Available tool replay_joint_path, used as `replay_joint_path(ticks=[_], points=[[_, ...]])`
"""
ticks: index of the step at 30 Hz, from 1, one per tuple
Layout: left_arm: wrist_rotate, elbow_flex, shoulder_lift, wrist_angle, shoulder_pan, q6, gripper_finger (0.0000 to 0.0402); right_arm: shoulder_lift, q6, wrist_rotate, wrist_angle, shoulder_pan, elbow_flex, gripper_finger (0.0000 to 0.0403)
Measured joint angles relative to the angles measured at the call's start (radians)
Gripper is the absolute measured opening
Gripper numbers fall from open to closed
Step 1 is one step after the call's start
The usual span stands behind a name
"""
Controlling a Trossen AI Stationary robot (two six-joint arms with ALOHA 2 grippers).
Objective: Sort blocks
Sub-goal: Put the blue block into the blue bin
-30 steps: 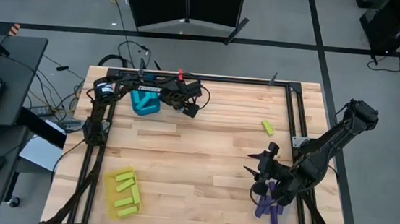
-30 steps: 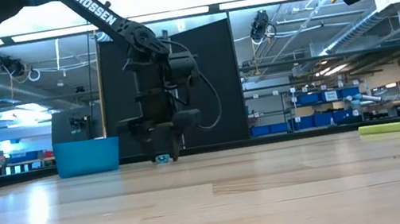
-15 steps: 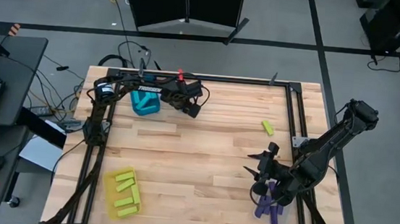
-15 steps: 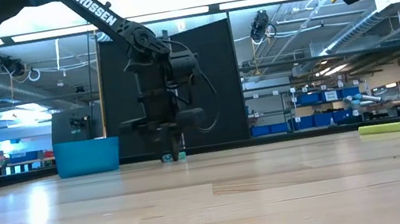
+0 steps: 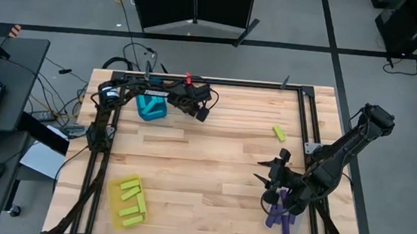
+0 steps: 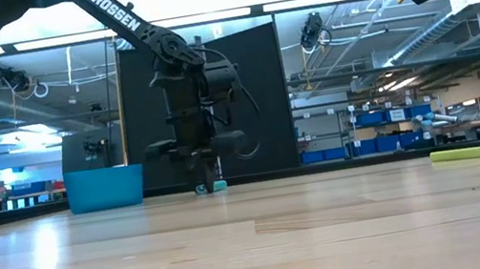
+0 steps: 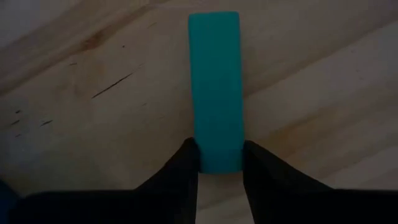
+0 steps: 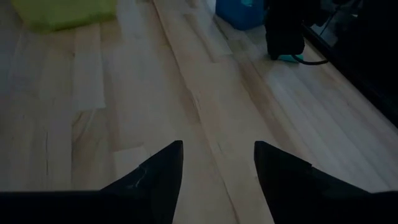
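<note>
Left wrist view: your left gripper (image 7: 220,163) pinches a cyan block (image 7: 214,87) flat on the table. Next, lift it toward the teal bin (image 5: 151,107) at nine o'clock. Right gripper (image 8: 217,163) waits, fingers apart.

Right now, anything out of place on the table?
One lime block lies alone at the table's right, far from the yellow bin holding its mates. The left pincer grips a cyan block. Nothing spilled or damaged.

Cyan block (image 7: 214,90) lies flat on wood, one end between fingers (image 7: 184,165).
</note>
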Motion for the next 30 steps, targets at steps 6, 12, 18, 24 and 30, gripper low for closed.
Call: replay_joint_path(ticks=[6,12,18,24,30], points=[[-0.004,0.001,0.0,0.011,-0.015,0.019,0.01,0.0,0.0,0.0,0.004,-0.008,0.0,0.0209],[-0.031,0.001,-0.027,0.006,-0.029,0.027,0.01,0.0,0.0,0.0,0.008,-0.021,0.0,0.0209],[-0.083,0.001,-0.086,-0.013,-0.043,0.045,0.01,0.0,0.0,-0.001,0.015,-0.038,0.0,0.0208],[-0.163,0.003,-0.169,-0.091,-0.064,0.044,0.01,0.0,-0.019,-0.001,0.028,-0.06,0.0,0.0206],[-0.216,0.003,-0.247,-0.214,-0.092,0.016,0.01,0.0,-0.071,-0.005,0.064,-0.088,0.0,0.0206]])
